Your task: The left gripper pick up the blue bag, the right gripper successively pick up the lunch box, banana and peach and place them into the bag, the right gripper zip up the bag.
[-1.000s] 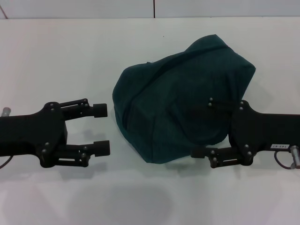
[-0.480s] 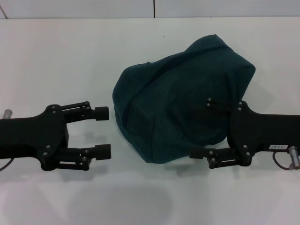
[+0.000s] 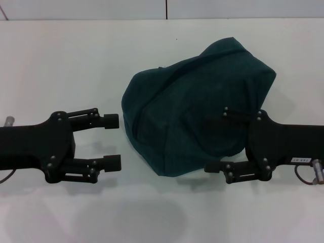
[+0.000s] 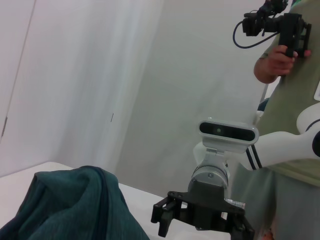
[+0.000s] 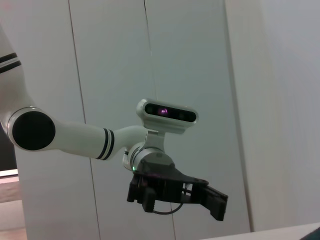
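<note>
Left tool [image 3: 114, 141]: spread wide, holding nothing, well above the tabletop [image 3: 61, 61], fingertips aimed at the near-left edge of the bag [image 3: 187, 116] and just beside it, not touching so far as can be seen.

Right tool [image 3: 217, 139]: also spread wide, gripping nothing, held above the bag's near-right side, one finger above the cloth, the other by the bag's near edge.

Bag between the two tools: slumped on the tabletop as a rounded, bulging heap, dark blue-green, with a seam or zip line running along its top; open or zipped cannot be told. Lunch box, banana and peach: nowhere in view on the tabletop.

Fits two stages: a bag about to be taken up by the left tool, with the food lying outside the views, or a bag already filled and closed with the food inside.

For any grasp from the left: a pinch on a fold of loose cloth at the near edge, likely to sag and slip.
</note>
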{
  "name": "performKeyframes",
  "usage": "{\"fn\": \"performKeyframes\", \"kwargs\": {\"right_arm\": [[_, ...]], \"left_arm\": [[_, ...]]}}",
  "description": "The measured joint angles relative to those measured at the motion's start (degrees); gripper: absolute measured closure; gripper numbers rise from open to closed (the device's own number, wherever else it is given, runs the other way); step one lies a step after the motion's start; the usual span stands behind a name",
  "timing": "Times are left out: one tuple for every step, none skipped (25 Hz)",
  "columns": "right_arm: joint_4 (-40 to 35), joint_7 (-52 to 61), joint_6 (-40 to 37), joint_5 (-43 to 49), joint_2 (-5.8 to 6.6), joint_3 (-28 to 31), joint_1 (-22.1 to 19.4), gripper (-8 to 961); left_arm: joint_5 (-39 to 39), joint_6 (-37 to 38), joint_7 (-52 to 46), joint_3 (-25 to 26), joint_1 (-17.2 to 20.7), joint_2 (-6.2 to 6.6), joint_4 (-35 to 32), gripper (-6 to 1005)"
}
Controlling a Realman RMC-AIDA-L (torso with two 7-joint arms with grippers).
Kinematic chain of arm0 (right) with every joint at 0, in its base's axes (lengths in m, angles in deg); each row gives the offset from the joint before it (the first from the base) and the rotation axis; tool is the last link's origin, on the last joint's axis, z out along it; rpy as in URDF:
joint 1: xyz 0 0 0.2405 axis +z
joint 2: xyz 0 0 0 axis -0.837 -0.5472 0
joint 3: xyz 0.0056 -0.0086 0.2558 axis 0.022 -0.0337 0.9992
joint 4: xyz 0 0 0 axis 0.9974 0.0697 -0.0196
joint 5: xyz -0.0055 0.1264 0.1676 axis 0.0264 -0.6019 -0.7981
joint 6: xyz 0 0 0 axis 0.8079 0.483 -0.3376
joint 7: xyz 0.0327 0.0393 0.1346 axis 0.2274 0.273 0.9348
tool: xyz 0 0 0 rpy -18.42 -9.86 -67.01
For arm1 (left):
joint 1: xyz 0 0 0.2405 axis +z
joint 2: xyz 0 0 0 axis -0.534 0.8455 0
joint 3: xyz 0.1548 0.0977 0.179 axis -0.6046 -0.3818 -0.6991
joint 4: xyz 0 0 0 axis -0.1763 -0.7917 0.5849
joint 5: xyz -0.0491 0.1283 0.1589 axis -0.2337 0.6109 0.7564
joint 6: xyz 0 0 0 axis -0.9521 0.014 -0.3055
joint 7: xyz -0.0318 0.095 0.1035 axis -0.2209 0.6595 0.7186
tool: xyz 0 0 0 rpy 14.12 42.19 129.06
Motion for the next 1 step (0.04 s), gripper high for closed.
{"fn": "performKeyframes", "kwargs": {"right_arm": [[0.0, 0.03, -0.03, 0.0, 0.0, 0.0, 0.01, 96]], "left_arm": [[0.0, 0.02, 0.0, 0.0, -0.01, 0.0, 0.0, 127]]}}
